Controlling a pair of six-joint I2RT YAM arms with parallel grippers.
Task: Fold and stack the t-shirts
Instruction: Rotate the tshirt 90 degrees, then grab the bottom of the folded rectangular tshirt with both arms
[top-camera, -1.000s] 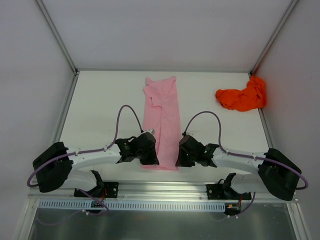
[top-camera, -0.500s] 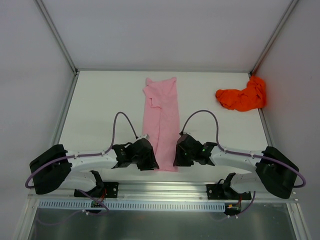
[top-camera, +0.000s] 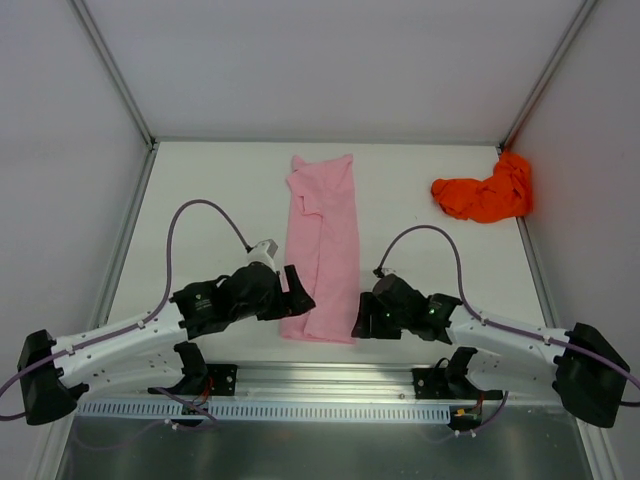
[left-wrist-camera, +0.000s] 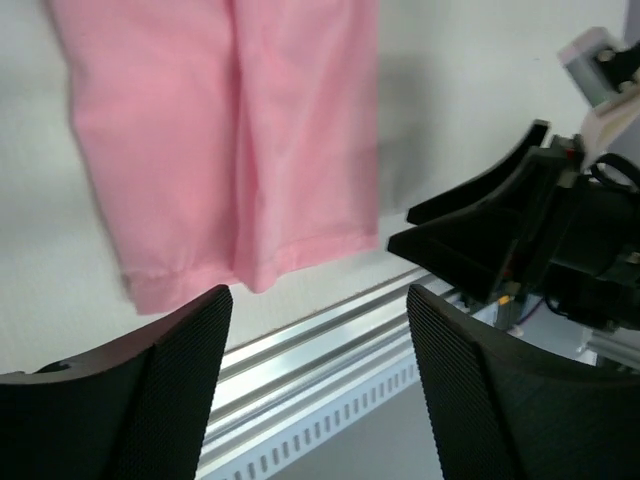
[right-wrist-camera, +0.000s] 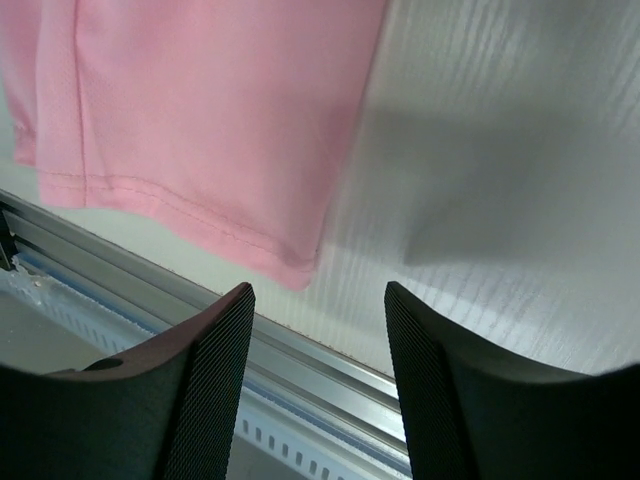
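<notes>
Pink t-shirt (top-camera: 322, 250) runs near-to-far; hem (top-camera: 318, 334) nearest

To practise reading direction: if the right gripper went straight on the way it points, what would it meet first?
Most likely the pink shirt: its near hem corner lies just ahead of the open right gripper. The gripper's height is unclear, so the table could come first.

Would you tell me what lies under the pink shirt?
The pink shirt lies flat on the white table, with nothing on top. Whatever is between its folded layers is covered.
</notes>
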